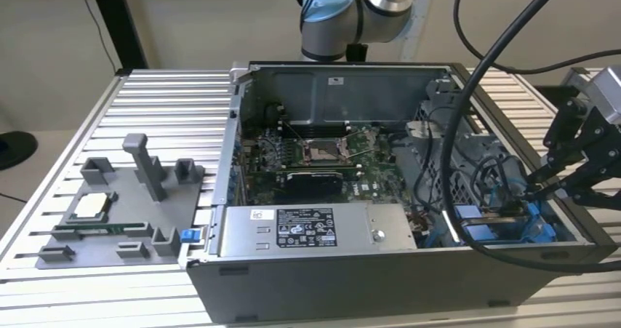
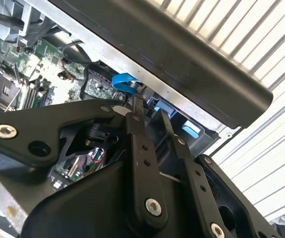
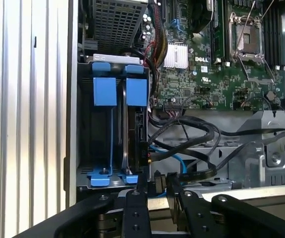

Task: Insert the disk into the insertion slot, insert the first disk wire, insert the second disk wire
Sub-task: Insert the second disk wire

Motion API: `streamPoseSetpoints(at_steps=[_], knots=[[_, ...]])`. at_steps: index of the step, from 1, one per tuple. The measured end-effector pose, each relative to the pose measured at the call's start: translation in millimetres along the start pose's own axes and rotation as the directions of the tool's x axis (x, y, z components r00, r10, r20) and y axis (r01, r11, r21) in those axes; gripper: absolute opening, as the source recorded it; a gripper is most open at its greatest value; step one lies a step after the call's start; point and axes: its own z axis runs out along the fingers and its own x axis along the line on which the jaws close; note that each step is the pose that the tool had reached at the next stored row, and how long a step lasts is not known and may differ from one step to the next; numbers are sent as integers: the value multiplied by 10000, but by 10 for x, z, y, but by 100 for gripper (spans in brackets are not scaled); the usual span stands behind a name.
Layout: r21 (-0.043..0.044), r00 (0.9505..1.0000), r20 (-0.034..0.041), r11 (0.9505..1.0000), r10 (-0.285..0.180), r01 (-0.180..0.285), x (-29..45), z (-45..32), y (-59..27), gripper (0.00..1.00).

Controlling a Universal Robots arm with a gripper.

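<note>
The disk (image 3: 136,130) sits edge-on in the insertion slot (image 3: 96,144), a grey metal bay with blue fittings (image 3: 105,90) at the case's corner. In the exterior view the slot's blue parts (image 1: 490,225) lie at the case's front right. My gripper (image 3: 157,181) hovers just outside the bay's end, its black fingers (image 3: 142,182) open and apart. A blue disk wire (image 2: 124,82) loops away from the fingertips (image 2: 137,106). In the exterior view the gripper (image 1: 537,190) reaches into the case from the right.
A grey labelled power-supply box (image 1: 310,230) fills the case front. The motherboard (image 1: 310,157) lies behind it. Black cable bundles (image 3: 192,134) cross beside the bay, and a perforated cage (image 3: 115,22) stands beyond it. A grey parts fixture (image 1: 116,212) rests on the table at the exterior view's left.
</note>
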Motion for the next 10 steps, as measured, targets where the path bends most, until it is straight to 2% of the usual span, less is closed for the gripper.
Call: streamPoseSetpoints(at_steps=[10], knots=[[10,10000,13,10000,81,-81,0,1,10,100]])
